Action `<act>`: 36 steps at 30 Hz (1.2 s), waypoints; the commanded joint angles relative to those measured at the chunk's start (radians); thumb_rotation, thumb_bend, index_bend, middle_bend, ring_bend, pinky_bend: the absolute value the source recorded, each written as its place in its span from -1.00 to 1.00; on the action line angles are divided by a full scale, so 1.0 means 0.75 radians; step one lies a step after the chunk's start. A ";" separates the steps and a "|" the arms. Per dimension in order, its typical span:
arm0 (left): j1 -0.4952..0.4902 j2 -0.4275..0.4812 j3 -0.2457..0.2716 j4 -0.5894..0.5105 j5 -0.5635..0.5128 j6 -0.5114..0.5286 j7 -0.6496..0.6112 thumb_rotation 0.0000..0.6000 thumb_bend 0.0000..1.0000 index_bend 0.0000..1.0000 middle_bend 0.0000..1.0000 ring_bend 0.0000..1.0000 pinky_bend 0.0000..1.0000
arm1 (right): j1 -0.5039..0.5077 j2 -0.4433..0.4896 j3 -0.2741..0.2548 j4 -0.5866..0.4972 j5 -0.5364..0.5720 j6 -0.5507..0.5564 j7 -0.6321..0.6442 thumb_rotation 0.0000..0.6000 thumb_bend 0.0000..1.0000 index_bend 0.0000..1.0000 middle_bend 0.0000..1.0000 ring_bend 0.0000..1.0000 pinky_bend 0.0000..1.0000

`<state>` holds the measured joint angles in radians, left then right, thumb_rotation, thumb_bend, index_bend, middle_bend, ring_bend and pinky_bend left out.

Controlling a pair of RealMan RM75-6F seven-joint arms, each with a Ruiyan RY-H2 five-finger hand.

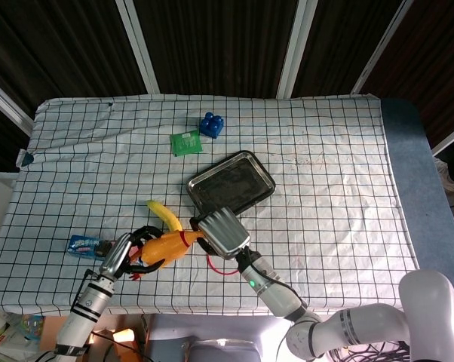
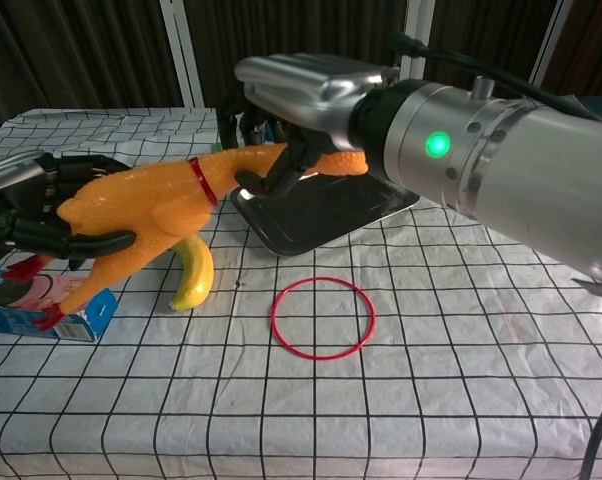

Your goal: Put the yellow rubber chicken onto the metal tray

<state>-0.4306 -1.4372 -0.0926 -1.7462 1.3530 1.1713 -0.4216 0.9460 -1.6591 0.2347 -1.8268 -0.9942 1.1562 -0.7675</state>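
The yellow rubber chicken [image 2: 146,205] [image 1: 164,245] hangs level above the table, stretched between my two hands. My right hand [image 2: 306,85] [image 1: 222,230] grips its neck and head end just in front of the metal tray [image 2: 326,218] [image 1: 231,182]. My left hand [image 2: 31,205] [image 1: 120,256] wraps its dark fingers [image 2: 93,240] over the chicken's back and across its thigh at the tail end. The red feet dangle over a blue box [image 2: 41,308]. The tray holds nothing.
A banana [image 2: 194,275] [image 1: 164,214] lies under the chicken. A red ring [image 2: 321,317] lies on the cloth in front of the tray. A green packet [image 1: 185,142] and a blue brick [image 1: 210,124] sit further back.
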 commanded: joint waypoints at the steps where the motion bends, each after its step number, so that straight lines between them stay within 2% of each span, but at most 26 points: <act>1: 0.024 -0.036 -0.013 -0.005 0.003 0.068 0.095 1.00 0.53 0.67 1.00 0.98 1.00 | -0.002 0.007 -0.002 0.000 0.000 0.001 0.000 1.00 -0.03 0.94 0.53 0.22 0.56; 6: 0.030 -0.041 -0.010 -0.005 0.026 0.080 0.133 1.00 0.42 0.67 1.00 0.99 1.00 | -0.007 0.017 -0.008 -0.001 -0.007 -0.001 0.013 1.00 -0.03 0.94 0.53 0.22 0.56; 7: 0.029 -0.037 -0.005 -0.001 0.038 0.078 0.142 1.00 0.32 0.58 0.99 0.94 0.99 | -0.008 0.019 -0.009 -0.002 -0.007 -0.002 0.017 1.00 -0.03 0.94 0.53 0.22 0.56; 8: 0.025 -0.028 0.008 0.005 0.068 0.070 0.141 1.00 0.19 0.38 0.88 0.80 0.90 | -0.010 0.022 -0.010 -0.004 -0.009 -0.003 0.022 1.00 -0.03 0.94 0.53 0.22 0.56; 10: 0.013 -0.009 0.031 0.015 0.112 0.042 0.107 1.00 -0.03 -0.19 0.41 0.29 0.46 | -0.012 0.027 -0.011 -0.006 -0.013 -0.003 0.029 1.00 -0.03 0.94 0.53 0.22 0.56; 12: 0.005 0.005 0.042 0.032 0.152 0.031 0.069 1.00 -0.20 -0.78 -0.37 -0.49 -0.26 | -0.016 0.033 -0.012 -0.008 -0.017 -0.004 0.038 1.00 -0.03 0.94 0.53 0.22 0.56; 14: 0.005 0.008 0.045 0.048 0.186 0.047 0.045 1.00 -0.30 -0.98 -0.80 -0.89 -0.63 | -0.019 0.039 -0.013 -0.011 -0.021 -0.004 0.045 1.00 -0.03 0.94 0.53 0.22 0.56; 15: 0.007 0.010 0.050 0.057 0.209 0.060 0.030 1.00 -0.35 -1.00 -0.92 -0.98 -0.76 | -0.021 0.045 -0.014 -0.014 -0.024 -0.004 0.050 1.00 -0.03 0.94 0.53 0.22 0.56; 17: 0.009 0.023 0.059 0.063 0.243 0.075 0.007 1.00 -0.40 -1.00 -1.00 -1.00 -0.88 | -0.026 0.055 -0.016 -0.017 -0.028 -0.004 0.057 1.00 -0.03 0.94 0.53 0.22 0.56; 20: -0.007 0.082 0.095 0.057 0.322 0.062 -0.073 1.00 -0.43 -1.00 -1.00 -1.00 -0.98 | -0.037 0.075 -0.021 -0.021 -0.031 -0.007 0.076 1.00 -0.03 0.94 0.53 0.22 0.56; 24: -0.028 0.193 0.124 0.055 0.412 0.075 -0.174 1.00 -0.44 -1.00 -1.00 -1.00 -1.00 | -0.055 0.117 -0.025 -0.032 -0.012 -0.028 0.120 1.00 -0.03 0.94 0.53 0.22 0.56; 28: 0.017 0.243 0.112 0.072 0.411 0.175 -0.117 1.00 -0.46 -1.00 -1.00 -1.00 -1.00 | -0.074 0.149 -0.037 0.003 -0.046 -0.020 0.143 1.00 -0.03 0.94 0.53 0.22 0.56; 31: 0.070 0.272 0.102 0.104 0.392 0.265 -0.069 1.00 -0.46 -1.00 -1.00 -1.00 -1.00 | -0.089 0.156 -0.045 0.075 -0.073 -0.006 0.162 1.00 -0.03 0.94 0.53 0.22 0.56; 36: 0.150 0.316 0.120 0.172 0.370 0.364 -0.113 1.00 -0.47 -1.00 -1.00 -1.00 -1.00 | -0.108 0.076 -0.035 0.338 -0.102 0.002 0.271 1.00 -0.03 0.94 0.53 0.22 0.56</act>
<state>-0.3346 -1.2138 -0.0075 -1.6353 1.6386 1.4274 -0.4965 0.8755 -1.5645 0.2058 -1.6802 -1.0506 1.1516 -0.6134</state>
